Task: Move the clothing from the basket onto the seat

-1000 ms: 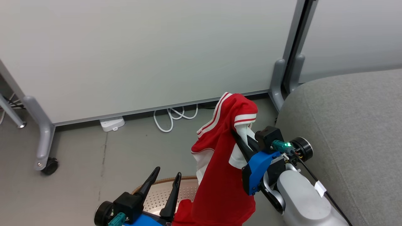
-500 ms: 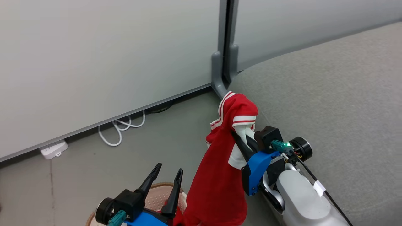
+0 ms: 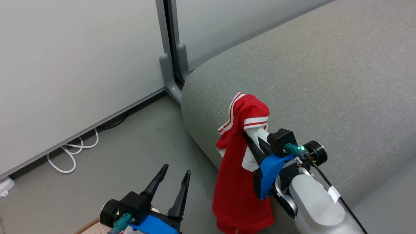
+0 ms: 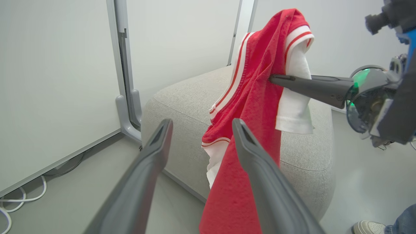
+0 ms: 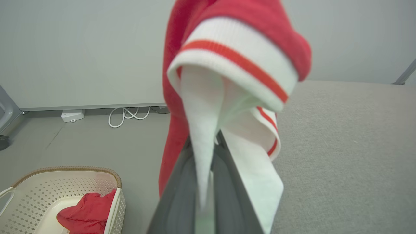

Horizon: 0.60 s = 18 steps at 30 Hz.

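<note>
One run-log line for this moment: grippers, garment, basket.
right gripper: shut on red garment | left gripper: open, empty | red garment: hanging by seat edge, not placed | basket: second red garment inside

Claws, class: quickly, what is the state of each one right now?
Left claw: open, holding nothing.
Right claw: closed on the red garment.
</note>
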Motion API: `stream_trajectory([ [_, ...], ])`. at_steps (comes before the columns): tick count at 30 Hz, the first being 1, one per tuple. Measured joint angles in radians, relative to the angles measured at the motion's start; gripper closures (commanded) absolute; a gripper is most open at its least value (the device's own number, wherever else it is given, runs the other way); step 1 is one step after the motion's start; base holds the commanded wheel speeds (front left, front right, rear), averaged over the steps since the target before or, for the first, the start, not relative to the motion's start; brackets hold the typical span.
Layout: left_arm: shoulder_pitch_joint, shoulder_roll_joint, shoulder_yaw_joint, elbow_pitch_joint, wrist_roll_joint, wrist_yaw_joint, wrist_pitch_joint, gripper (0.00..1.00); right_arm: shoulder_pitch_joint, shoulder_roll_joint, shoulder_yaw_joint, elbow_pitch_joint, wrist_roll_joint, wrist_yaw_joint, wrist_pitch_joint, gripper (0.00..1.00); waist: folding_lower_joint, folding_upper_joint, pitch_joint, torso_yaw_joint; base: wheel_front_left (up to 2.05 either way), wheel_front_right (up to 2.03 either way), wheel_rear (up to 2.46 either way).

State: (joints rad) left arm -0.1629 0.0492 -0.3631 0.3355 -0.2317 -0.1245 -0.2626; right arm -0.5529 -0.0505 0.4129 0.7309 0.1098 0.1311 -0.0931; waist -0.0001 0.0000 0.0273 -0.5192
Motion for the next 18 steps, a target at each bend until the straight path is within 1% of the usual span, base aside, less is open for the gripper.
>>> stream_trajectory([
  [5, -0.026, 0.0, -0.019, 0.013, 0.005, -0.001, 0.0, 0.0, 0.006, 0.0, -0.014, -0.005, 0.0, 0.0, -0.006, 1.0, 0.0001, 0.0, 0.02, -0.012, 0.0, 0.0, 0.0],
  [13, -0.045, -0.001, -0.019, 0.02, 0.009, -0.002, 0.0, 0.0, 0.008, 0.0, -0.026, -0.007, 0.002, 0.0, -0.007, 1.0, 0.0001, 0.0, 0.036, -0.005, 0.0, 0.0, 0.0],
  [18, -0.048, 0.0, -0.019, 0.019, 0.02, -0.002, 0.0, 0.0, -0.02, 0.0, -0.099, 0.002, 0.025, 0.0, 0.005, 1.0, 0.0001, 0.0, 0.062, 0.016, 0.0, 0.0, 0.0],
])
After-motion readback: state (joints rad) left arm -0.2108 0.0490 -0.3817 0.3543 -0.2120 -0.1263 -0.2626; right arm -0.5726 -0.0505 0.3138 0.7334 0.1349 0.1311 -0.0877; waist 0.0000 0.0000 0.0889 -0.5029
